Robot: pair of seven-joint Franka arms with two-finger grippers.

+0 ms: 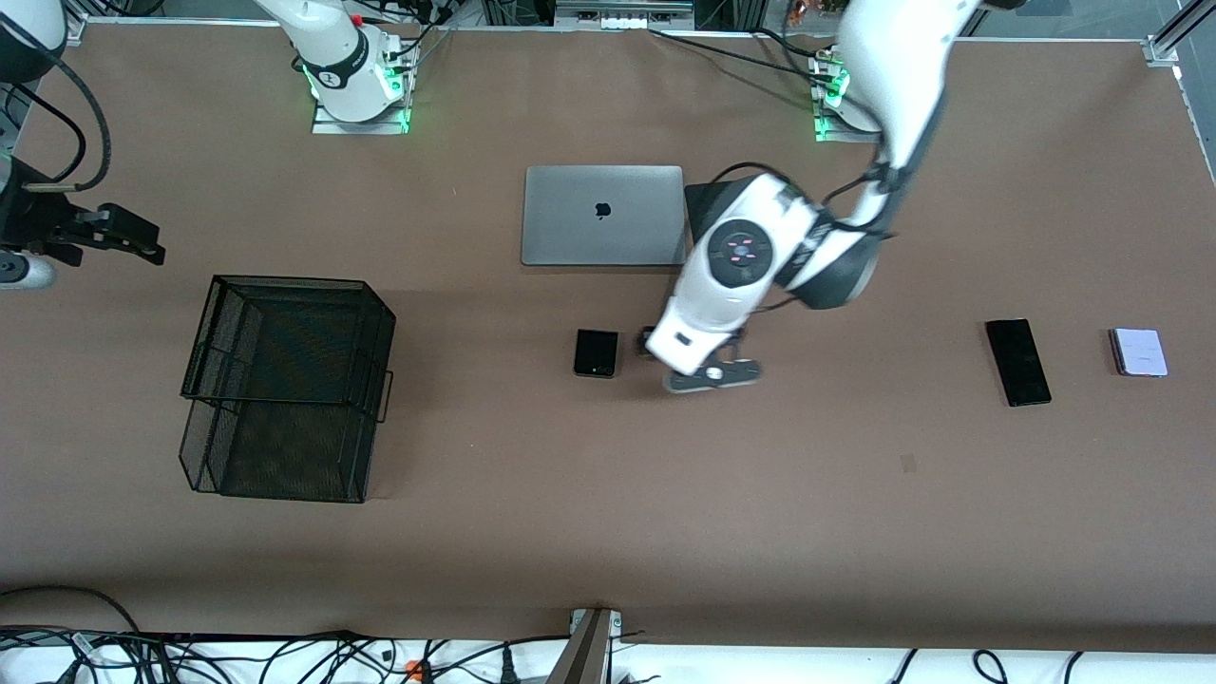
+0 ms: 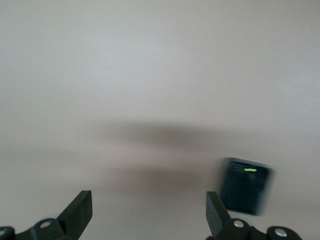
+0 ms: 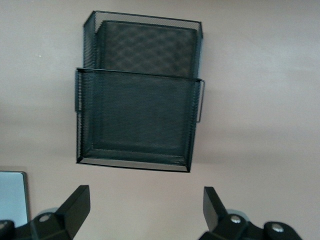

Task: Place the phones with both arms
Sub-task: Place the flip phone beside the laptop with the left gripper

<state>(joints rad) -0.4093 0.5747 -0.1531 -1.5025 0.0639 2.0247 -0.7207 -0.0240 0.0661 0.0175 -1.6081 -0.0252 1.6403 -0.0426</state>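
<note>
Right wrist view: mesh basket [image 3: 135, 100] apparently holds nothing.

Left claw [image 2: 149, 212] low, fingers spread wide — right claw [image 3: 146, 207] raised, spread, moving.

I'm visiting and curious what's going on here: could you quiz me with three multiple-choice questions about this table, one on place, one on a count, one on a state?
1. Where is the small black phone?
A. in the mesh basket
B. on the table, nearer the camera than the laptop
C. on the laptop

2. How many phones lie on the table?
A. one
B. three
C. five

3. The left gripper is:
A. open, empty
B. shut on a phone
C. holding a mouse

Answers: 1 B, it lies below the laptop; 2 B, also the long black phone and lavender phone; 3 A, fingers spread apart.
</note>
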